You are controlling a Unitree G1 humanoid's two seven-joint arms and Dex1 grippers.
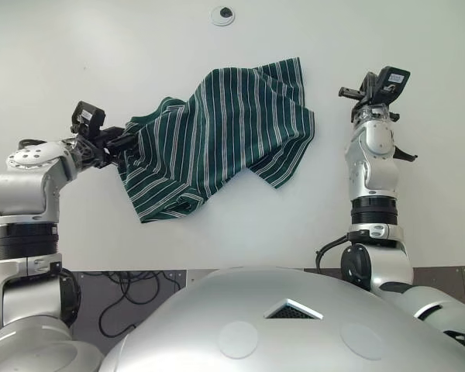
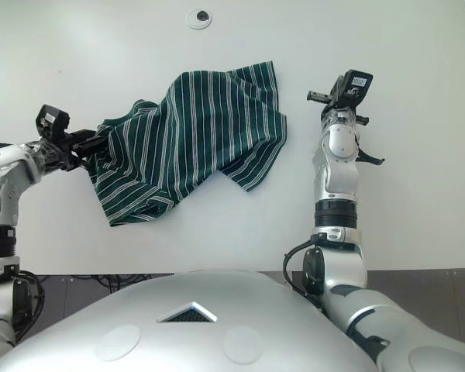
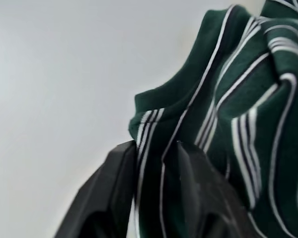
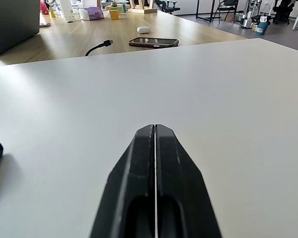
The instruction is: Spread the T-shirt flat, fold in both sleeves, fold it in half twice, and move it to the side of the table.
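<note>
White tabletop [image 1: 217, 232] under both your arms | crumpled dark-green, white-striped fabric T-shirt [image 1: 217, 132] lies upper centre | your left gripper [image 1: 122, 146], mid-left, pinches its edge | your right gripper [image 1: 347, 93], upper right, fingers pressed together, apart from the cloth.

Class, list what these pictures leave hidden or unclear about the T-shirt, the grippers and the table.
- T-shirt sleeves and neck: head views, its bunched folds hide them.
- Left gripper fingertips: head views, the cloth covers them.
- Small round object at the table's far edge: too small to identify.
</note>
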